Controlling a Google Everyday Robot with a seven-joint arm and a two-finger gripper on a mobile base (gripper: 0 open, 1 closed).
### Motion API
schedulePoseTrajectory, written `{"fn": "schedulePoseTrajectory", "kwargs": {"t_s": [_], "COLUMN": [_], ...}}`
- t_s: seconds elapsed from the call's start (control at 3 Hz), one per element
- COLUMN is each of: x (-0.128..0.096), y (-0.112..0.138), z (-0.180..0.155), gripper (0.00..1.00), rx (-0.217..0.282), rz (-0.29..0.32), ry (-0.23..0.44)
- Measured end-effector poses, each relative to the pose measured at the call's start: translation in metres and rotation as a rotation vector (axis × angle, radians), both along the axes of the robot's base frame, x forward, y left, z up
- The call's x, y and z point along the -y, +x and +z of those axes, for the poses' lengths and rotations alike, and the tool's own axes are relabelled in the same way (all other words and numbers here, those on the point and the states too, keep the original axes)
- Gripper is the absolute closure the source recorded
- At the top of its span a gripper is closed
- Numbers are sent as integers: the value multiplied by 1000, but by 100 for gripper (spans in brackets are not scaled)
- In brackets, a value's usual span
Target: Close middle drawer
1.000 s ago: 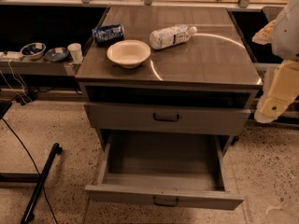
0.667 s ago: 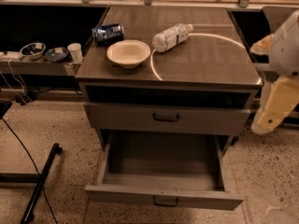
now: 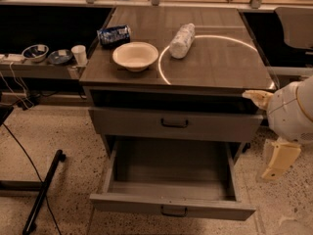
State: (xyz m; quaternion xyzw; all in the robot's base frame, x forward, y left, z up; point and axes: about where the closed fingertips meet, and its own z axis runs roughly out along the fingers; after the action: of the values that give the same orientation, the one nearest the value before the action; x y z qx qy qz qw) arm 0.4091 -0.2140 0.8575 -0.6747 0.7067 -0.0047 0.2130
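The middle drawer [image 3: 172, 205] is pulled far out of the grey cabinet. Its deep plain box is open and bare inside, and its low front panel carries a small dark handle [image 3: 173, 211]. Above it, the top drawer [image 3: 174, 125] stands slightly out, with a dark gap over it. My gripper [image 3: 277, 164] hangs at the right edge of the view, beside the cabinet's right side. It is just above the height of the cabinet top and touches neither drawer. The white arm housing [image 3: 293, 112] sits just above it.
On the cabinet top [image 3: 220, 58] lie a cream bowl [image 3: 135, 56], a blue chip bag [image 3: 113, 35] and a clear plastic bottle [image 3: 182, 40] on its side. A side shelf at the left holds bowls [image 3: 35, 52] and a cup [image 3: 78, 54]. A black pole [image 3: 44, 192] and cables lie on the floor at the left.
My arm and gripper have come down along the cabinet's right side, to just above countertop height. The drawers and the things on top have not moved, except for the bottle, which has turned.
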Motion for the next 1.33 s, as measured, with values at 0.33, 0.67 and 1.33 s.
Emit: {"fn": "schedulePoseTrajectory", "kwargs": {"t_s": [0.33, 0.67, 1.33], "x": [-4, -9, -21], "y": [-1, -17, -96], "z": [-4, -50, -169], "gripper": [0, 0, 0], "rx": [-16, -91, -315], "rz": [113, 122, 228], "ry": [-26, -26, 5]}}
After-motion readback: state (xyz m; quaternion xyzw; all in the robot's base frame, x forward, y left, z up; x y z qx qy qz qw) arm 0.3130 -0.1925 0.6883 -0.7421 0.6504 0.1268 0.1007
